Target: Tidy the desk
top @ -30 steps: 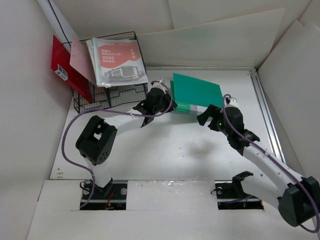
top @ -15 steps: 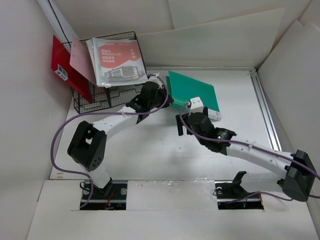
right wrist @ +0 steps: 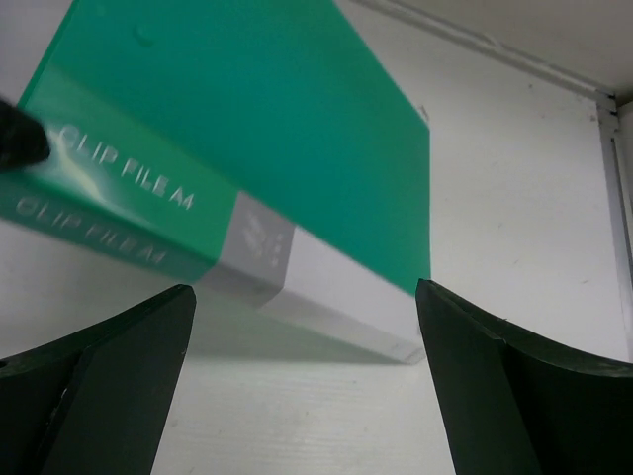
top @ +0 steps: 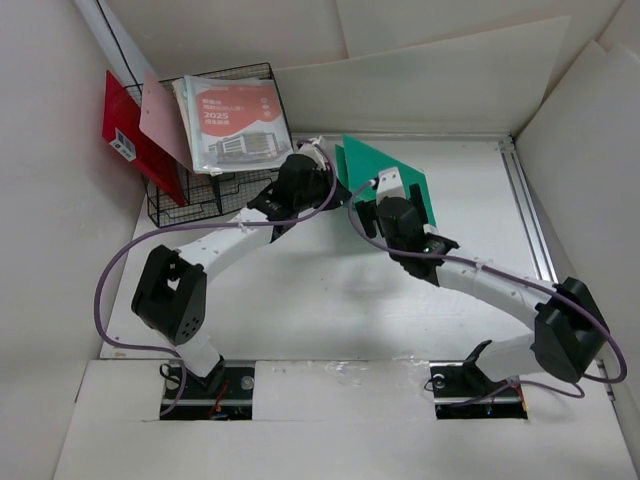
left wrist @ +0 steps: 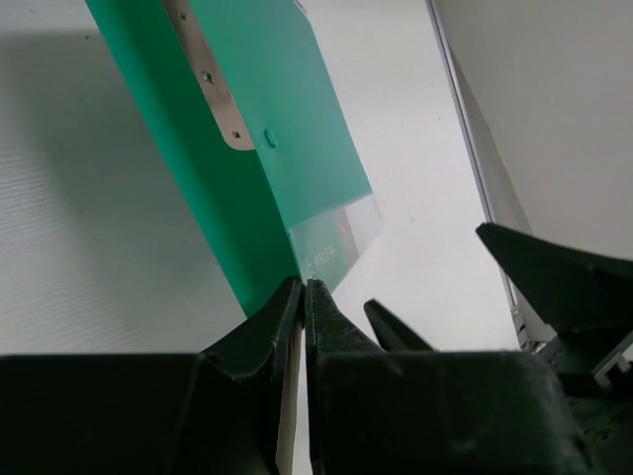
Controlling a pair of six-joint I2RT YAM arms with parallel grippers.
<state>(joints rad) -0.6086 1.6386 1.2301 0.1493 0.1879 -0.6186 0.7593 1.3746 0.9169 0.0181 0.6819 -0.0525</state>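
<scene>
Both our arms stretch out over the desk (top: 330, 300): left end effector (left wrist: 303, 289) pinches the file (right wrist: 247, 89) by its corner, right end effector (right wrist: 305, 297) gapes wide, file just ahead, nearer than before, tipped steeper.

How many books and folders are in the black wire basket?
3: a flat red folder at the left end, a pale pink folder beside it, and a white-and-red printed booklet on the right. Others may be hidden behind them.

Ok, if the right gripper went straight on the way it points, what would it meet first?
The green clip file: its pale spine edge lies dead ahead between the open fingers of the right gripper. It looks close, though depth is hard to judge. The left gripper pinches the file's corner.
</scene>
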